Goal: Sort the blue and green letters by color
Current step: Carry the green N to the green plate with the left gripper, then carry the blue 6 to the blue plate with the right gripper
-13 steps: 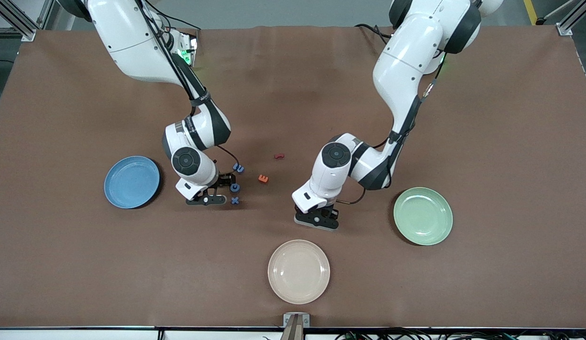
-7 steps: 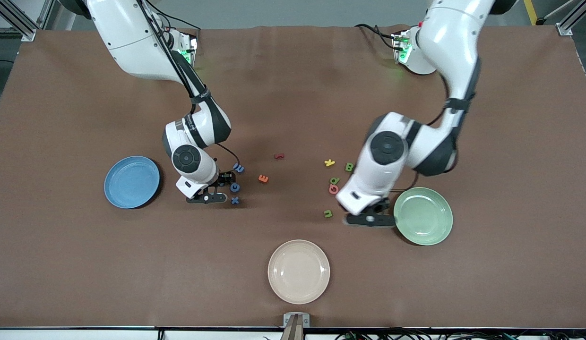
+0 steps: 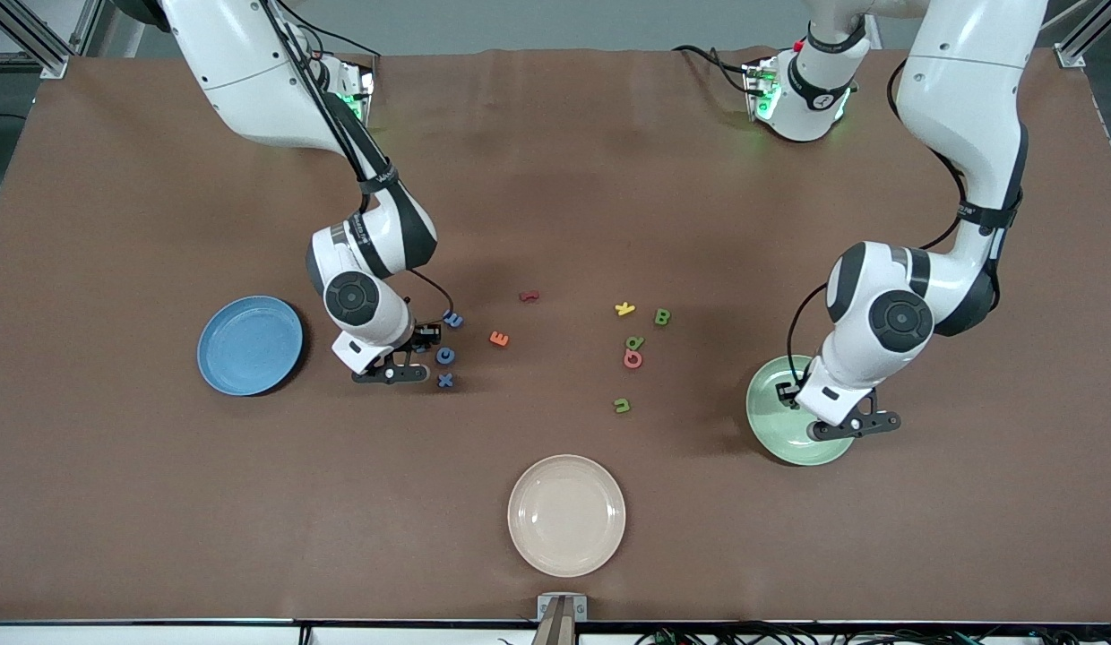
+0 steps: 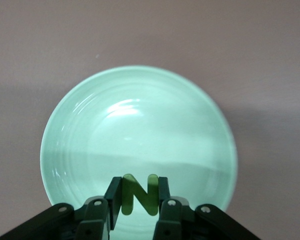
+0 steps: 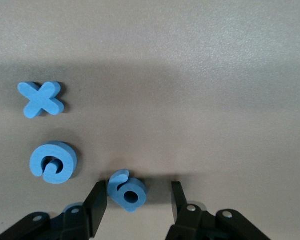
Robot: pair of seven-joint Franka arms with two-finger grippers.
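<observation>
Left wrist view: the left end effector (image 4: 140, 197) pinches a green N (image 4: 139, 192) between its two fingers, right over the green plate (image 4: 80, 120). I think it holds the N there so it can drop it in with the right color.
Left end effector place: in the front view the left end effector (image 3: 838, 421) hangs over the green plate (image 3: 775, 381), at the left arm's end of the table (image 3: 116, 502).
Right end effector: the right end effector (image 5: 135, 202) is partly open, one finger on each side of a blue piece (image 5: 127, 190). It holds nothing yet. I think it is set this way to close on the piece next.
Right end effector place: it sits low by the blue letters (image 3: 445, 356), beside the blue plate (image 3: 249, 345).
Blue letters: a blue G (image 5: 53, 162) and blue X (image 5: 40, 99) lie close by on the table, not in a plate yet.
Green letters: a green B (image 3: 662, 316), a green U (image 3: 622, 406) and one more green piece (image 3: 635, 342) wait in the middle of the table.
Other letters: orange E (image 3: 499, 339), pink Q (image 3: 632, 359), yellow Y (image 3: 624, 309) and a dark red letter (image 3: 529, 296) lie among them.
Cream plate: the cream plate (image 3: 566, 515) sits nearest the front camera with nothing in it.
</observation>
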